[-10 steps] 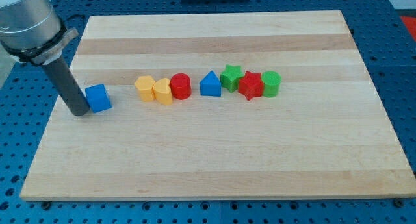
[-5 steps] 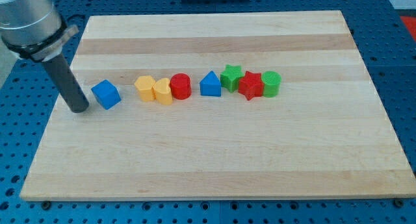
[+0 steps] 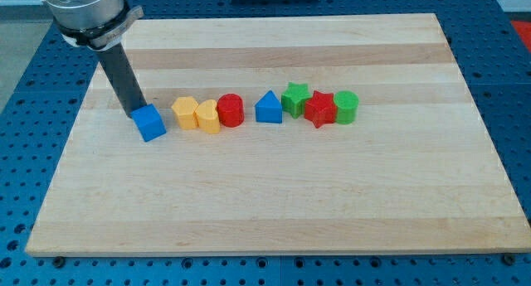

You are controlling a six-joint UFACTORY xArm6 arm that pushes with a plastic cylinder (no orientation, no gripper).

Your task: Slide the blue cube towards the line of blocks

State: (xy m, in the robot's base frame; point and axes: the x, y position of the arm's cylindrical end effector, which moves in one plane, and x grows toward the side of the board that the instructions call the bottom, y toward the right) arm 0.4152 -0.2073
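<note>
The blue cube (image 3: 150,123) lies on the wooden board, at the left end of a row of blocks and a small gap left of it. My tip (image 3: 135,113) touches the cube's upper left corner. The row runs to the view's right: an orange block (image 3: 184,113), a yellow block (image 3: 207,117), a red cylinder (image 3: 230,110), a blue triangular block (image 3: 268,108), a green star (image 3: 294,98), a red star (image 3: 319,109) and a green cylinder (image 3: 346,108).
The wooden board (image 3: 274,195) rests on a blue perforated table (image 3: 514,87). The arm's grey body (image 3: 83,8) hangs over the board's top left corner.
My tip has moved right and up, from the cube's left side to its upper left. The blue cube has slid right and slightly down, closer to the orange block.
</note>
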